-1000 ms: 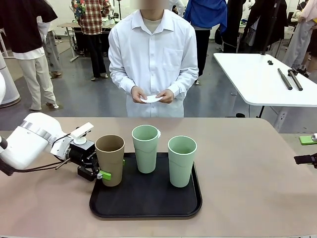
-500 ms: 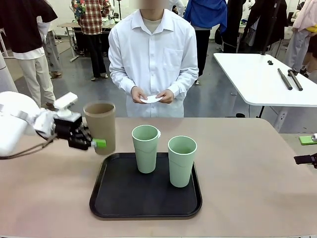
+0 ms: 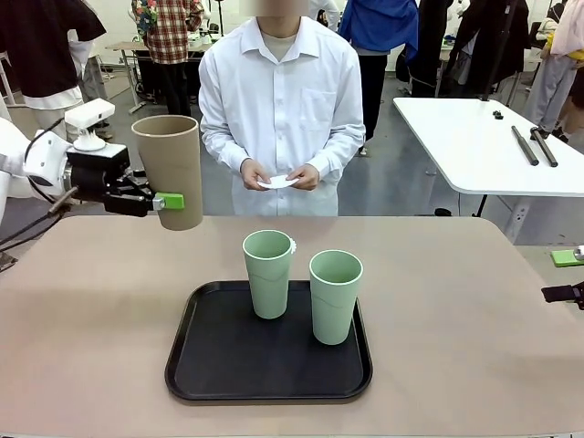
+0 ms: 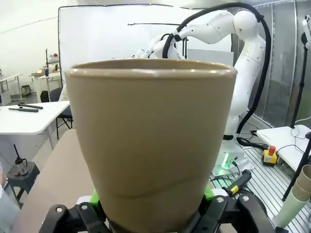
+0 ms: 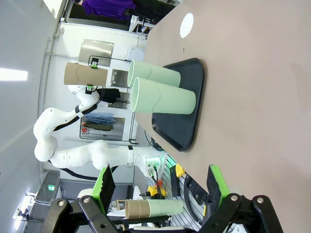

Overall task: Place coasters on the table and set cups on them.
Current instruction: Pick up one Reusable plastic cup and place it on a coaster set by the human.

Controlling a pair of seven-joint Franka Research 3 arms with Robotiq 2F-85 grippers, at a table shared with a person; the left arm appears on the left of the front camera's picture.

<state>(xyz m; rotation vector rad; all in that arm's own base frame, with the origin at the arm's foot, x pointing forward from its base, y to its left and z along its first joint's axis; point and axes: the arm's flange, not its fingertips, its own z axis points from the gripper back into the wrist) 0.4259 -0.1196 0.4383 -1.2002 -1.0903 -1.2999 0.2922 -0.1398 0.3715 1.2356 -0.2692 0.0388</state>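
Front view: left gripper [image 3: 173, 203] is clamping the tan cup [image 3: 169, 164] aloft over the table's [image 3: 91, 319] far left edge; two mint cups [image 3: 268, 272] [image 3: 335, 297] are standing on the black tray [image 3: 219, 365]; a person's hands [image 3: 278, 173] are holding a coaster [image 3: 277, 183]. Left wrist view: green pads [image 4: 95, 199] are squeezing the cup's base. Right wrist view: right gripper [image 5: 160, 178] is gaping empty; a second coaster [image 5: 186, 25] is lying beyond the tray's far edge

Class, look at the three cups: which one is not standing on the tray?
The tan-brown cup, held aloft by the left gripper; the two mint green cups stand on the black tray.
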